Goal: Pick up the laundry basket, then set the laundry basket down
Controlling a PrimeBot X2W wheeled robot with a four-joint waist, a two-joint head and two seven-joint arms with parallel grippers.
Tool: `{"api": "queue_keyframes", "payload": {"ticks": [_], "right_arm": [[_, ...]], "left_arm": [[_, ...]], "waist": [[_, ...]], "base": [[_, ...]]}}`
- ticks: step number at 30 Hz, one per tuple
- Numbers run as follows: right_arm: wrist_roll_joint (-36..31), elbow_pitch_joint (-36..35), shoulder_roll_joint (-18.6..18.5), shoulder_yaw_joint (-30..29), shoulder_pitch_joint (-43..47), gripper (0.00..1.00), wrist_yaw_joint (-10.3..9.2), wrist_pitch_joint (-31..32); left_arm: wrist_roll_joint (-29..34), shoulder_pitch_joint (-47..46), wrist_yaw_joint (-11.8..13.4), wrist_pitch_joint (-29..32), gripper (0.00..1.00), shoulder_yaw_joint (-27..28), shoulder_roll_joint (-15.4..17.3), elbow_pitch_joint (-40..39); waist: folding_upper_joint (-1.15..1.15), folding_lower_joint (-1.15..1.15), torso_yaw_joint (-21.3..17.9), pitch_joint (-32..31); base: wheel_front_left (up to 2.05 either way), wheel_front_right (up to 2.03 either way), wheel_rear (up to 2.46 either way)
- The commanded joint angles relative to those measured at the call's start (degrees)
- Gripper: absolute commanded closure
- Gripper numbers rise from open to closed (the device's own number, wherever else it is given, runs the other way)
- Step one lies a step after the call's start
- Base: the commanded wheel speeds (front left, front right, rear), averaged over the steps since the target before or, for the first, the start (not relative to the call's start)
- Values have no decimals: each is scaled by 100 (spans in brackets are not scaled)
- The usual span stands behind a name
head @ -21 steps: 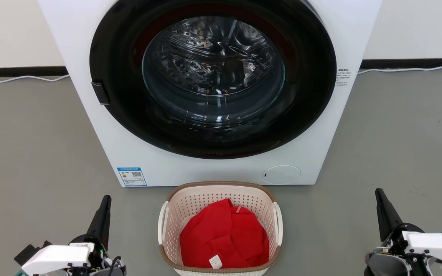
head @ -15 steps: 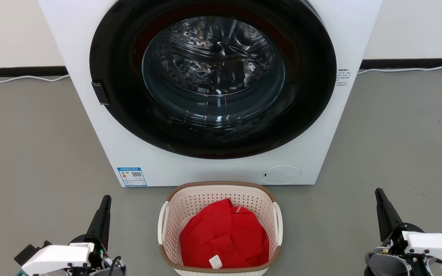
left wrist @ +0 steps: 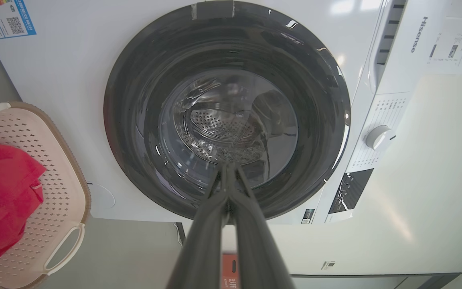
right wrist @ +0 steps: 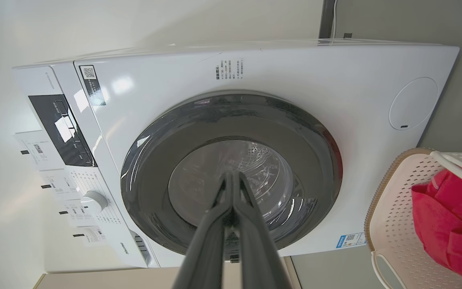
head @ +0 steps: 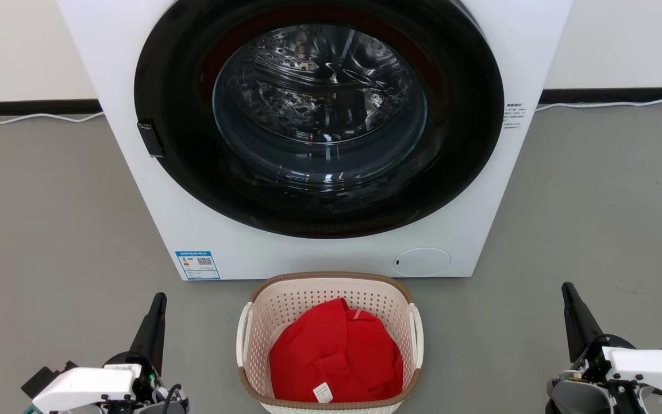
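Observation:
The cream laundry basket (head: pixel 308 299) with a brown rim and white loop handles stands on the grey floor just before the washer. A red garment (head: pixel 334 353) lies in it. My left gripper (head: pixel 160 300) is at the lower left, well left of the basket, shut with nothing held. My right gripper (head: pixel 566 288) is at the lower right, far right of the basket, also shut and empty. In the left wrist view my shut left gripper (left wrist: pixel 227 166) points at the washer door, with the basket (left wrist: pixel 60 188) at the left edge. The right wrist view has my shut right gripper (right wrist: pixel 233 176) and the basket (right wrist: pixel 395 200) at the right edge.
A white front-loading washer (head: pixel 204 241) with a dark round glass door (head: pixel 319 115) stands close behind the basket. A white cable (head: pixel 612 104) runs along the black skirting at the wall. Grey floor (head: pixel 49 230) spreads on both sides of the washer and basket.

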Motion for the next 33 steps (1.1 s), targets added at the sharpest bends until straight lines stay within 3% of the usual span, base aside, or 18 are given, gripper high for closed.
{"api": "queue_keyframes", "payload": {"ticks": [1, 15, 16, 17, 19, 20, 27, 33], "right_arm": [[-15, -143, -20, 108, -237, 100, 1, 60], [-15, -143, -20, 109, -237, 100, 1, 60], [1, -1, 0, 0, 0, 0, 0, -1], [0, 19, 1, 8, 17, 100, 0, -3], [0, 142, 22, 24, 110, 100, 0, -5], [-2, 178, 33, 36, 154, 0, 0, -10], [-44, 50, 30, 149, 161, 0, 0, -111], [-112, -84, 28, 247, 181, 0, 0, -211]], "left_arm": [[-29, -310, -42, 36, 100, 167, 57, -127], [-29, -310, -42, 36, 100, 167, 57, -127], [0, -1, 0, 0, 0, -1, 0, 0], [0, 13, 1, -7, 100, -2, -4, 23], [0, 109, 2, -9, 100, -3, -34, 162], [-3, 159, 2, -10, 0, -2, -46, 202], [-40, 163, 0, -13, 0, 45, -36, 105], [-48, 174, -2, -25, 0, 81, -32, -13]], "waist": [[0, 0, 0, 0], [0, 0, 0, 0], [0, 0, 0, 0], [0, 0, 0, 0], [0, 0, 0, 0], [0, 0, 0, 1], [0, 13, 0, -10], [0, 1, 1, -1]], "base": [[0, 0, 0], [0, 0, 0], [5, 5, 5], [0, 0, 0], [0, 0, 0], [0, 0, 0], [0, 0, 0], [0, 0, 0]]}}
